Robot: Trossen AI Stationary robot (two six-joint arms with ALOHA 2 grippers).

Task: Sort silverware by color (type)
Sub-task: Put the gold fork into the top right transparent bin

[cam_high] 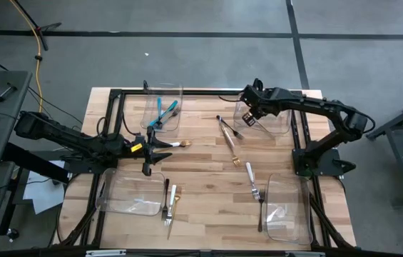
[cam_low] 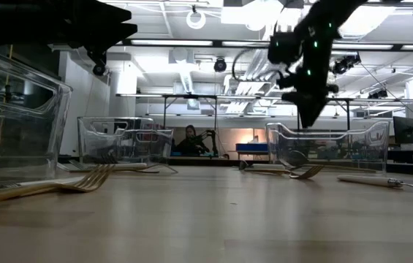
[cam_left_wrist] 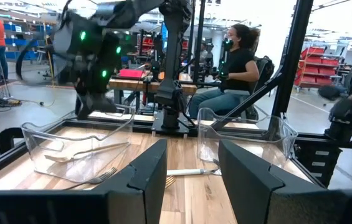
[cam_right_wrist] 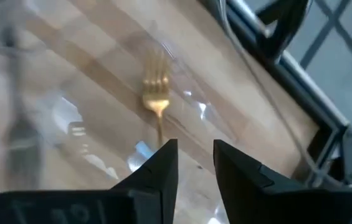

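Right wrist view | gold fork (cam_right_wrist: 156, 102) tines away, lengthwise | right pincer (cam_right_wrist: 194, 163) released, above

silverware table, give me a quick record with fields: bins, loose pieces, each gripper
bins: four clear bins, one near each corner
teal-handled utensils: in the far left bin
gold fork: in the far right bin, below the right gripper
loose pieces: white-handled fork, gold fork on the table, others scattered mid-table
left gripper: open, empty, beside the far left bin
right gripper: open, empty, over the far right bin
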